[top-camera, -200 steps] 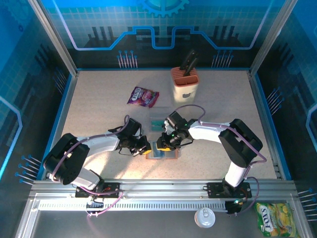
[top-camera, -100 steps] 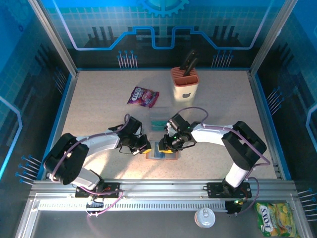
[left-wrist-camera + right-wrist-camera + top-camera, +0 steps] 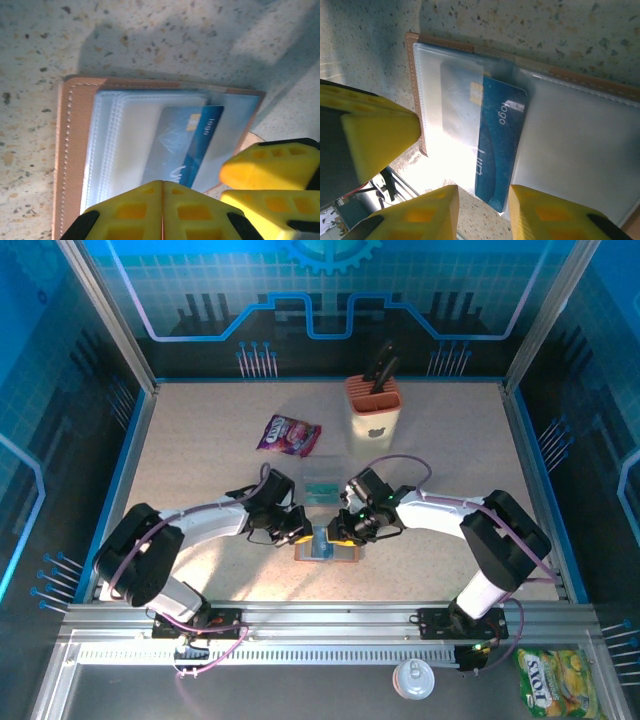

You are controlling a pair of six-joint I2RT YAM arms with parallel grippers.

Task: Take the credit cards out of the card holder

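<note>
- We see the left gripper fully closed and empty, at the card holder's 10 o'clock corner.
- The right gripper has its jaws slightly apart above the blue credit card's end; it is not gripping it.

The speckled table bears the open card holder at its near middle. Farther back lie teal credit cards, a snack packet and a knife block.

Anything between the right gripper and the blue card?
Nothing visible. The blue credit card juts from the clear sleeve of the brown leather-look card holder, its free end below the open fingers of the right gripper.
</note>
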